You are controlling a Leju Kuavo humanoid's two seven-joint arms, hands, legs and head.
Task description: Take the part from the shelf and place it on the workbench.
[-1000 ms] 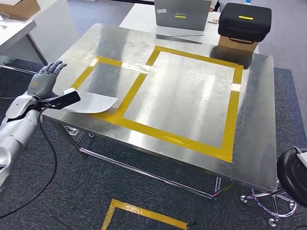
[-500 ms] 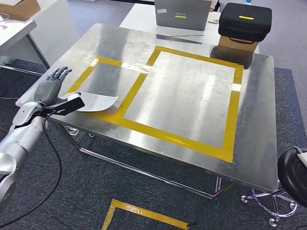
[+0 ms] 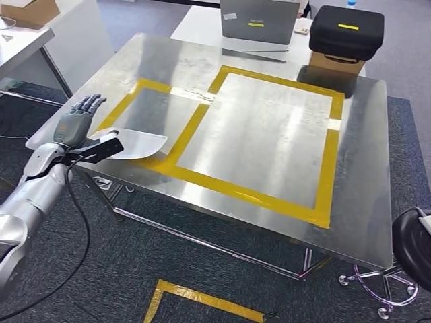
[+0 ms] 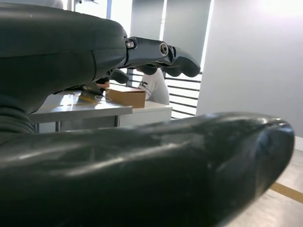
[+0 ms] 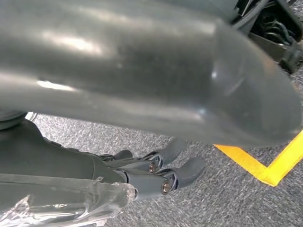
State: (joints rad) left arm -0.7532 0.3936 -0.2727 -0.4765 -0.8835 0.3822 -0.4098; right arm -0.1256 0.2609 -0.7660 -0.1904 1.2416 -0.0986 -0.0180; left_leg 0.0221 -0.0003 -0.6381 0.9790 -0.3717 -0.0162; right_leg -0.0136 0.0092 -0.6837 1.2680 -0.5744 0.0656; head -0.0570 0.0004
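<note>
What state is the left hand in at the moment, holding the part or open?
Open: the left hand has its fingers spread beside the thin metal part, which lies flat on the workbench.

Steel desk [image 3: 355, 168] with yellow tape outlines: the large taped rectangle [image 3: 264, 134] lies bare, open to approach from the near edge. The thin metal part [image 3: 139, 143] occupies the smaller taped area at left. Obstacles along the far edge: a grey laptop [image 3: 259, 20], a black case [image 3: 347, 30] on a cardboard box [image 3: 335, 62].
</note>
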